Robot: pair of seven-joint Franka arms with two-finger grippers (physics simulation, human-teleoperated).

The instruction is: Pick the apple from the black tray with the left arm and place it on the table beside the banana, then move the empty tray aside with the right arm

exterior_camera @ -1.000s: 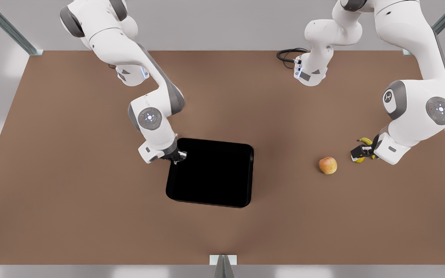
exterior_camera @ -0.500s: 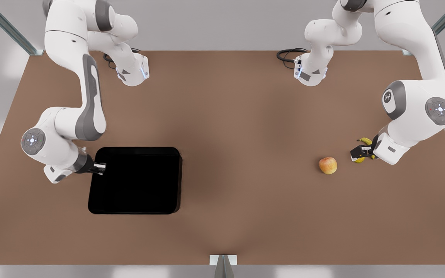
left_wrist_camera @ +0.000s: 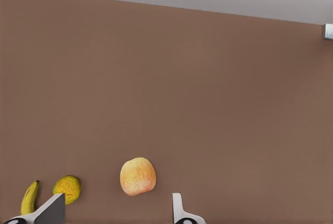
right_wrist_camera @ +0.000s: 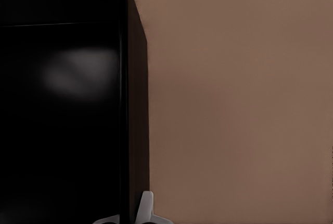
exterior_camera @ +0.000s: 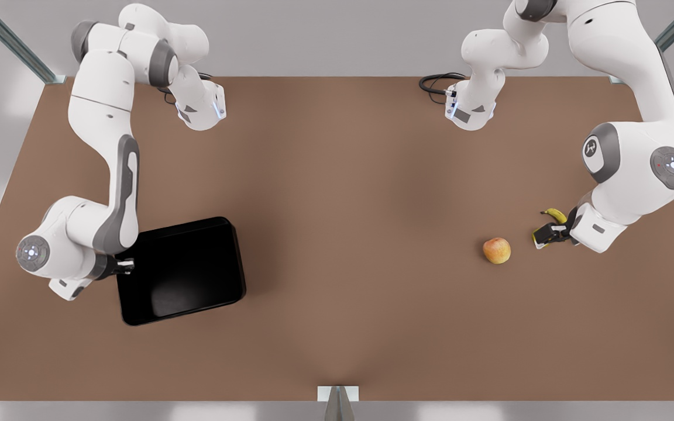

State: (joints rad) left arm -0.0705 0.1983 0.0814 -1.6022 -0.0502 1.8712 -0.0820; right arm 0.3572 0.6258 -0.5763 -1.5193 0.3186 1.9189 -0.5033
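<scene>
Black tray (exterior_camera: pixel 182 270) rim clamped in right fingers (right_wrist_camera: pixel 145 206); left fingers (left_wrist_camera: pixel 178 208) apart.

A plain light-grey wall (exterior_camera: pixel 337 35) stands behind. Metal struts (exterior_camera: pixel 15 47) slant at both far corners, a small bracket (exterior_camera: pixel 337 393) sits at the near edge, and the light is soft and even.

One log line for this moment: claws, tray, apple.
right claw: shut on black tray rim | left claw: open, over banana | apple: on table
</scene>
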